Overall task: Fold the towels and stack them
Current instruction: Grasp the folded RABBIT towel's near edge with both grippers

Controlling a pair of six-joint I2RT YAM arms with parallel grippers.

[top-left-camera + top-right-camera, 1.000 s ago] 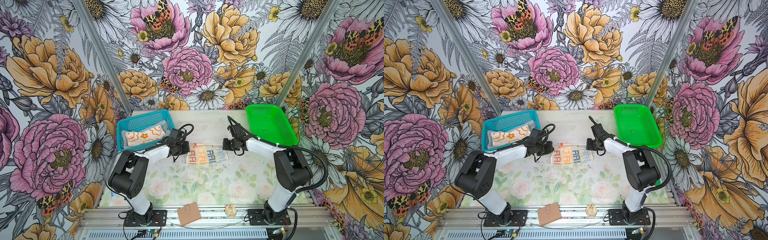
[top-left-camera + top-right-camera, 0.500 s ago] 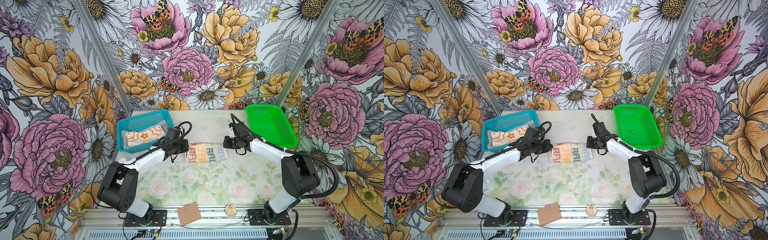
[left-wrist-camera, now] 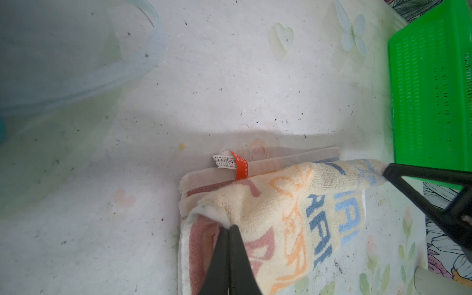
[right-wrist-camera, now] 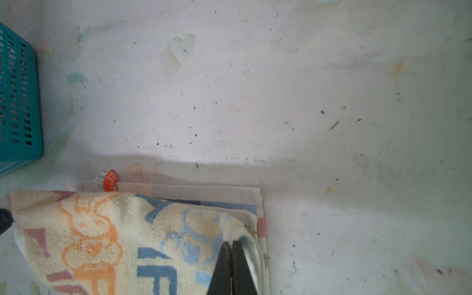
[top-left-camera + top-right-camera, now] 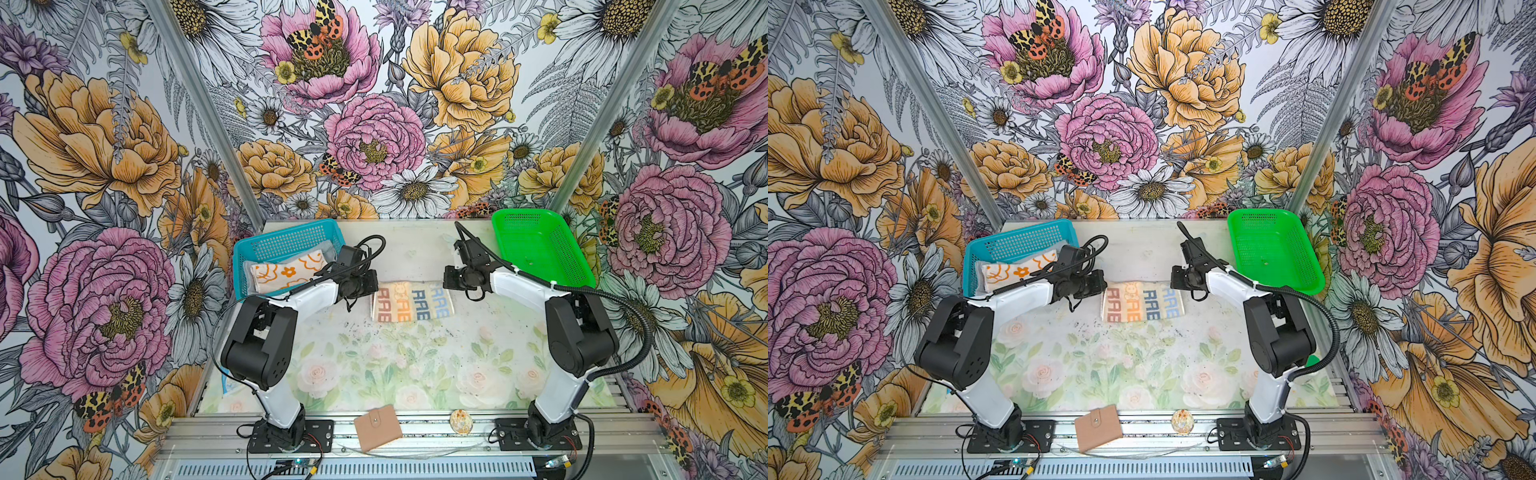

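Observation:
The beige, orange and blue lettered towel (image 5: 411,301) (image 5: 1144,305) lies half-folded in the middle of the table. My left gripper (image 5: 372,285) (image 3: 229,227) is shut on its left corner. My right gripper (image 5: 446,282) (image 4: 232,242) is shut on its right corner. In the wrist views the held edge is raised and drapes over the lower layer, short of the far hem with its red label (image 3: 240,168). The orange-and-cream flower towel (image 5: 286,272) lies in the blue basket (image 5: 286,237) on top of a light grey towel (image 5: 329,250).
A green basket (image 5: 540,249) stands at the back right with nothing in it. A tan wallet (image 5: 377,426) and a small round shell-like thing (image 5: 461,420) rest on the front rail. Both arm bases stand at the front edge.
Both grippers have carried the held towel edge a little toward the back of the table. The elbows dropped forward half a second ago and have come back up.

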